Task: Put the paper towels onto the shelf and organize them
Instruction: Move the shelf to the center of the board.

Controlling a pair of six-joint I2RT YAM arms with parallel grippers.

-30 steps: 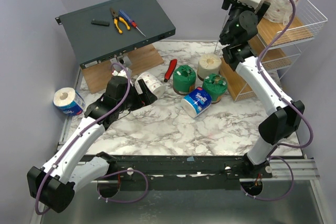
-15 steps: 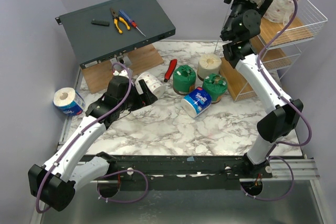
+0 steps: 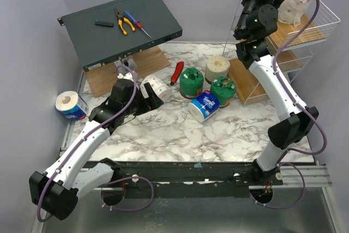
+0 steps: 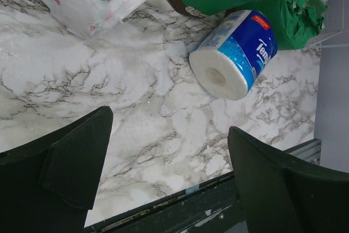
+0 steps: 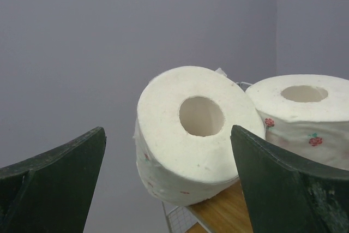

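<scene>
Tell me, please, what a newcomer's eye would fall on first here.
The right gripper hangs open facing a tilted white roll and a rose-printed roll on the top tier of the shelf. Green rolls, a blue roll and a cream roll cluster on the table near the open left gripper.

You have plain, pale purple-grey walls (image 3: 32, 4) on the left, back and right of your desk (image 3: 174, 129), and its top looks like white marble with grey lines. At the near edge you can see a dark bar (image 3: 191, 170) running across, with a dull grey metal sheet (image 3: 191, 216) below it. The light is soft and even, with only faint shadows.
</scene>
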